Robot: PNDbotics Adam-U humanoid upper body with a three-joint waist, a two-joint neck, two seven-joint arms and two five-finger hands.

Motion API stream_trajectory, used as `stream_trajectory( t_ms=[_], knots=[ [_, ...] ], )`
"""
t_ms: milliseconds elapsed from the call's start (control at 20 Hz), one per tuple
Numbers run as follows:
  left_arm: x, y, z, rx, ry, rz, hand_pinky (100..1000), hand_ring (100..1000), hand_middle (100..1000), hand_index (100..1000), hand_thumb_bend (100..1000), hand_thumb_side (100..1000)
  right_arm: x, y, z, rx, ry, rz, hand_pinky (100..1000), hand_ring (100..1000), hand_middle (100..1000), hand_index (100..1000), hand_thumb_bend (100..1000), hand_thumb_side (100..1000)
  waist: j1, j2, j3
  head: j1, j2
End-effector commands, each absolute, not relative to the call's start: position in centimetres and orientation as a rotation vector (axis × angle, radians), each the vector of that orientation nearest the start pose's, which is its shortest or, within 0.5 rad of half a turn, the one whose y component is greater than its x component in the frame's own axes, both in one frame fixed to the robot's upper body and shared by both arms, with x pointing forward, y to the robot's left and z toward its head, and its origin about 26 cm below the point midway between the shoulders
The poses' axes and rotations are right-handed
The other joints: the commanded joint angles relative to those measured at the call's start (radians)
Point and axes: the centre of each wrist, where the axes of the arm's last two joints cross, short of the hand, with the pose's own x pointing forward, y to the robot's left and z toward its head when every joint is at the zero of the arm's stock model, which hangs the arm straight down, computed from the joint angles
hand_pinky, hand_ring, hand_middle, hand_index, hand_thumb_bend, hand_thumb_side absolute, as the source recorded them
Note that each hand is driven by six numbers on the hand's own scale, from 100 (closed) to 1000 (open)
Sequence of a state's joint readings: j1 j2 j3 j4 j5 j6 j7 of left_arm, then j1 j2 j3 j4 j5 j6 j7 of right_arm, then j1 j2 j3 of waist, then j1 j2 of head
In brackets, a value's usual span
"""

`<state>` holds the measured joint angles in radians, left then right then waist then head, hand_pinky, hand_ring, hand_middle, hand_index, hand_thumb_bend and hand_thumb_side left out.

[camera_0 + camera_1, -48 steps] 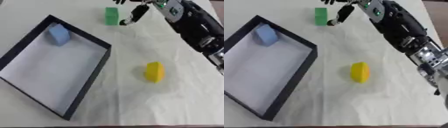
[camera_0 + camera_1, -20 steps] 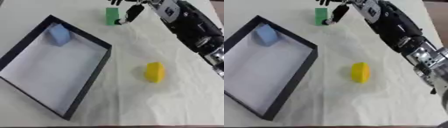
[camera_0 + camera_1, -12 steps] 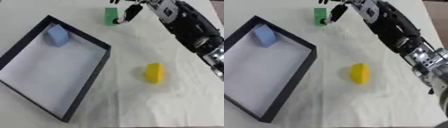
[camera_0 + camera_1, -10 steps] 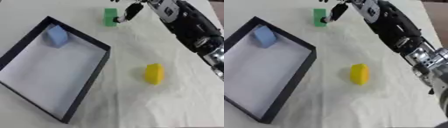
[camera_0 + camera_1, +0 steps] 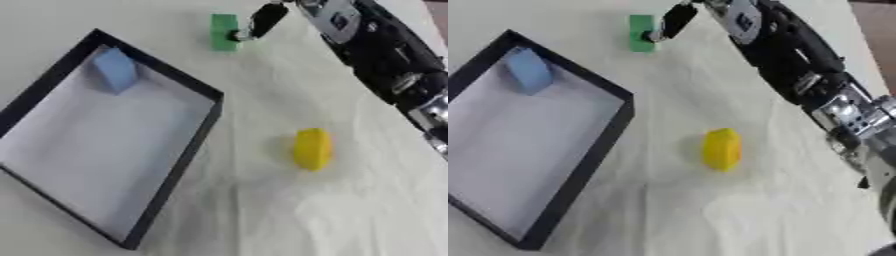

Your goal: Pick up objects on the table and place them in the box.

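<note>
A green block stands upright at the far side of the table. My right hand reaches down from the top edge, and one straight dark finger touches the block's right side; the other fingers are cut off by the top edge. A yellow rounded object lies alone on the cloth right of the box. The black-walled box with a white floor fills the left side. A light blue block sits inside it at the far corner. My left hand shows in neither view.
My right forearm, black with silver joints, runs diagonally from the lower right to the top centre, above the cloth right of the yellow object. Pale, wrinkled cloth covers the table between the box and the arm.
My right hand has moved left and a little farther away, from beside the green block to touching its right side. The blocks, the yellow object and the box have not moved.
</note>
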<state>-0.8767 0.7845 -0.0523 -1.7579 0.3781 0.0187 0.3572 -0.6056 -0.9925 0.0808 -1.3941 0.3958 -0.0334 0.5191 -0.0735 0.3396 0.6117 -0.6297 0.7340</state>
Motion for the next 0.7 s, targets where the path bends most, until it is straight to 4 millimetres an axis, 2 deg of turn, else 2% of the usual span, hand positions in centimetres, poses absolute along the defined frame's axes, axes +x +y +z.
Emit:
stream_trajectory(
  t_ms=[50,700],
  knots=[
    [32.44,29.05,40.19,0.312,-2.645,-0.182,849,718,806,827,161,541,36.04,-43.01,30.18,-0.974,-1.315,1.315,1000,892,871,989,407,315,-0.008,-0.002,0.004,-0.002,-0.015],
    [32.35,29.22,40.28,0.321,-2.647,-0.176,851,714,806,827,148,550,36.14,-43.75,29.43,-0.995,-1.275,1.301,1000,895,870,986,420,334,-0.025,0.016,0.031,0.002,-0.035]
  ],
)
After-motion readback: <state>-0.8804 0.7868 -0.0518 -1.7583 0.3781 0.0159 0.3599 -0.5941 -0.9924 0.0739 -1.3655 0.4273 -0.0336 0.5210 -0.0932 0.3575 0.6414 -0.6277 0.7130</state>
